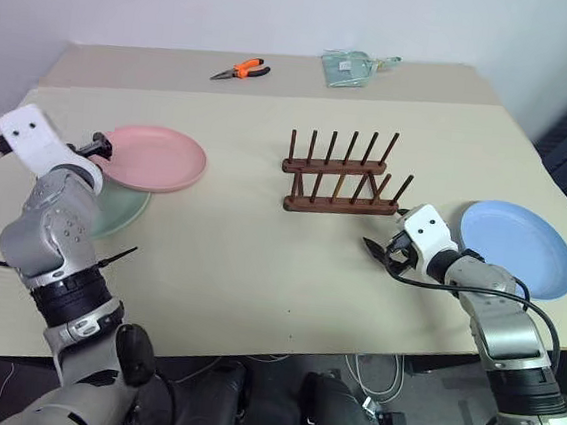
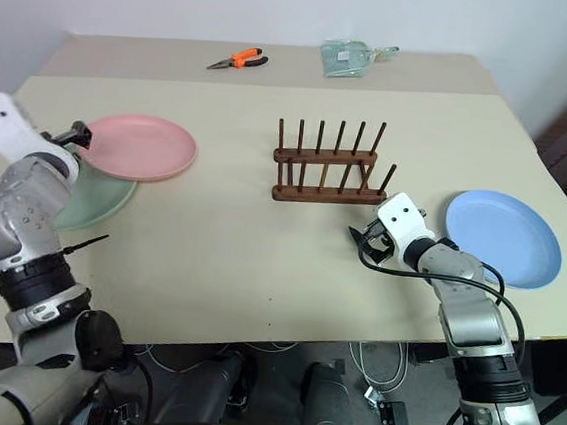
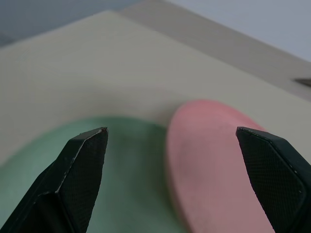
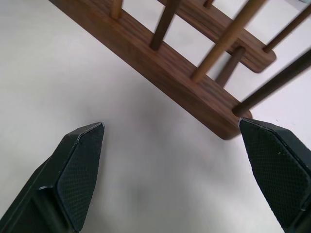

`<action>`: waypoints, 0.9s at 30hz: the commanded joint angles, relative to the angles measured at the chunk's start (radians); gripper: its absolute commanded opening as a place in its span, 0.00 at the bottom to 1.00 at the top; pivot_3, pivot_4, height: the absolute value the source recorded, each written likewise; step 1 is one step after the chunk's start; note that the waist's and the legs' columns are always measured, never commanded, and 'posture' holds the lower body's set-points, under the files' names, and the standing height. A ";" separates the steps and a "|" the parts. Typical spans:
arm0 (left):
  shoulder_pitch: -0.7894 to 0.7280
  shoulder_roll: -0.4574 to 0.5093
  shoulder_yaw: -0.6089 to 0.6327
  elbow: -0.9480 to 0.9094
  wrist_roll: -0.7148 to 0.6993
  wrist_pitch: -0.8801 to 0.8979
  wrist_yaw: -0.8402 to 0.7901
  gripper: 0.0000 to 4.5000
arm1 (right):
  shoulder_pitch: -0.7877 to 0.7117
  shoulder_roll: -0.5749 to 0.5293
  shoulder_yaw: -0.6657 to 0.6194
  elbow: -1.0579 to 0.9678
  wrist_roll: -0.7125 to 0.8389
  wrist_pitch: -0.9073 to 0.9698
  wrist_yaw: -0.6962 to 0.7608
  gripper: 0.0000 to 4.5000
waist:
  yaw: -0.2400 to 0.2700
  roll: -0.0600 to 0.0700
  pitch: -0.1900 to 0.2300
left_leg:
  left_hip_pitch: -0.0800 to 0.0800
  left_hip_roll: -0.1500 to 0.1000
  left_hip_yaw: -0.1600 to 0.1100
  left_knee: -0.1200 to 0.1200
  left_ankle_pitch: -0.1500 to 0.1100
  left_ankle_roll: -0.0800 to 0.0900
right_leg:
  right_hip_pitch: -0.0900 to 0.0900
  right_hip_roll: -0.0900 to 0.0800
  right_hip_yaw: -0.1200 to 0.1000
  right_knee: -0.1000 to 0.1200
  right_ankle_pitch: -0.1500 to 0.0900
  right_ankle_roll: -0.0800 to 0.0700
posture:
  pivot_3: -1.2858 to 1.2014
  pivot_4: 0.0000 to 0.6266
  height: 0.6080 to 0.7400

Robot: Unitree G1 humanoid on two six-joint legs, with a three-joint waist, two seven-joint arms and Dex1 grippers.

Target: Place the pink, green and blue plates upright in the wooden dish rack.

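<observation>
Three plates lie flat, none racked: pink plate [image 1: 153,157] overlapping green plate [image 1: 123,209] by my wide-open, empty left gripper [image 1: 97,144], blue plate [image 1: 517,246] beside my open, empty right gripper [image 1: 380,256] near the rack [image 1: 342,174].

Matte pink plate [image 1: 152,157], dark grained wooden rack [image 1: 342,183], smooth beige tabletop [image 1: 239,258]

light: even, soft | shadows: faint | left wrist view: blurred
</observation>
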State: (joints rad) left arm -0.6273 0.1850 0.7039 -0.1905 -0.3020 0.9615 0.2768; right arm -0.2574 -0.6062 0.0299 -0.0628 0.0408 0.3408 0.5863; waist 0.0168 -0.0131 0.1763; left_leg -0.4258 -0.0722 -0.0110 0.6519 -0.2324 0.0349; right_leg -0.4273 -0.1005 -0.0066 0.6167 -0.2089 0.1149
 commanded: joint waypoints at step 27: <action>-0.234 0.073 -0.495 -0.002 -0.167 -0.132 -0.367 0.02 | -0.277 -0.045 0.145 -0.249 -0.207 -0.212 0.028 1.00 | -0.004 -0.001 0.000 | 0.000 0.000 0.000 -0.001 0.004 -0.007 | -0.001 0.001 0.000 0.000 0.000 0.000 | 0.52 0.24 0.84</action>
State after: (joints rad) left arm -0.8356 0.2448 0.2709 -0.1475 -0.4974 0.8602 -0.0650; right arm -0.4996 -0.6513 0.1366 -0.3068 -0.1023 0.1744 0.6216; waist 0.0124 -0.0138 0.1764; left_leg -0.4259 -0.0718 -0.0105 0.6498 -0.2269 0.0289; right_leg -0.4284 -0.0991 -0.0063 0.6159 -0.2089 0.1146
